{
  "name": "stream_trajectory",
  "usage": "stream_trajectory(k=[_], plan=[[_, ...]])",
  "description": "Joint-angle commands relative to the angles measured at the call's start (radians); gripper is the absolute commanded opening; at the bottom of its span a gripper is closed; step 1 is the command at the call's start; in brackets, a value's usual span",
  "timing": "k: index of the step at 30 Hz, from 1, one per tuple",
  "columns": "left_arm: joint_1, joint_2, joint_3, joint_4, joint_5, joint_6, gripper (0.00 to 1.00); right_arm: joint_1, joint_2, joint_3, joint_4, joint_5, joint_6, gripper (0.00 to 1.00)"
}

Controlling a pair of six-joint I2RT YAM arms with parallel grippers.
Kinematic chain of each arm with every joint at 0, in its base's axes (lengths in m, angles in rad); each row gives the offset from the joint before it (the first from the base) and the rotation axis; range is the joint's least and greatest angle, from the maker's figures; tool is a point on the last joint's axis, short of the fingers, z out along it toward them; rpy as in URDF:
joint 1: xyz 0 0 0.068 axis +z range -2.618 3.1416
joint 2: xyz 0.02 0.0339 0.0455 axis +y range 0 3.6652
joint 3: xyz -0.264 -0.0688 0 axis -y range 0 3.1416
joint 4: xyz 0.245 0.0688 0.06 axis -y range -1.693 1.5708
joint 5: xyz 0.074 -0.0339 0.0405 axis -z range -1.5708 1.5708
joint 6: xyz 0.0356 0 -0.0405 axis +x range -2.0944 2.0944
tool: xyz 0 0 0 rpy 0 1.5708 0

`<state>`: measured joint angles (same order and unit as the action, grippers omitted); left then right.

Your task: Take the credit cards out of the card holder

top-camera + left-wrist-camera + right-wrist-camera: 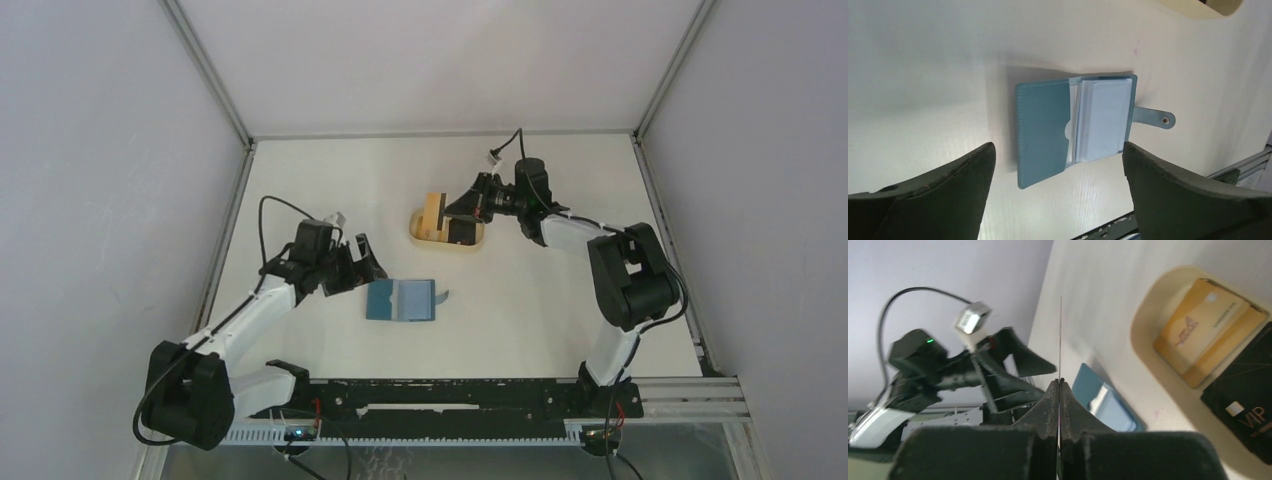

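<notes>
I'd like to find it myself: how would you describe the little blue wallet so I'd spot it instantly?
Look at the white table under the two robot arms, near its middle. There lies a small teal-blue folding card holder, open flat with a paler blue inside. Its blue colour and little snap tab set it apart from the beige oval tray beyond it.

Beige, seemingly oval tray (414,230), white table (530,325)

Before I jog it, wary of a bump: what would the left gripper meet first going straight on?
Likely the open card holder, lying straight ahead of the left gripper, in line with its open jaws' gap; how far off is unclear.
</notes>
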<state>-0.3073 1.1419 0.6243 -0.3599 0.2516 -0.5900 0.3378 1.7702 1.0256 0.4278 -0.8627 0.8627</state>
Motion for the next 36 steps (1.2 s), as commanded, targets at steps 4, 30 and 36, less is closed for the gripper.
stream_trajectory(k=[4,30,36], plan=[[-0.004,-0.075,0.214,-0.298,-0.091,0.157,1.0,0.034,0.086,0.145,-0.181,0.13,-0.099,0.0],[-0.003,0.226,0.726,-0.791,-0.543,0.426,1.0,0.06,0.243,0.216,-0.323,0.198,-0.138,0.0],[-0.086,0.142,0.756,-0.698,0.039,0.614,1.0,0.056,0.249,0.231,-0.326,0.198,-0.131,0.0]])
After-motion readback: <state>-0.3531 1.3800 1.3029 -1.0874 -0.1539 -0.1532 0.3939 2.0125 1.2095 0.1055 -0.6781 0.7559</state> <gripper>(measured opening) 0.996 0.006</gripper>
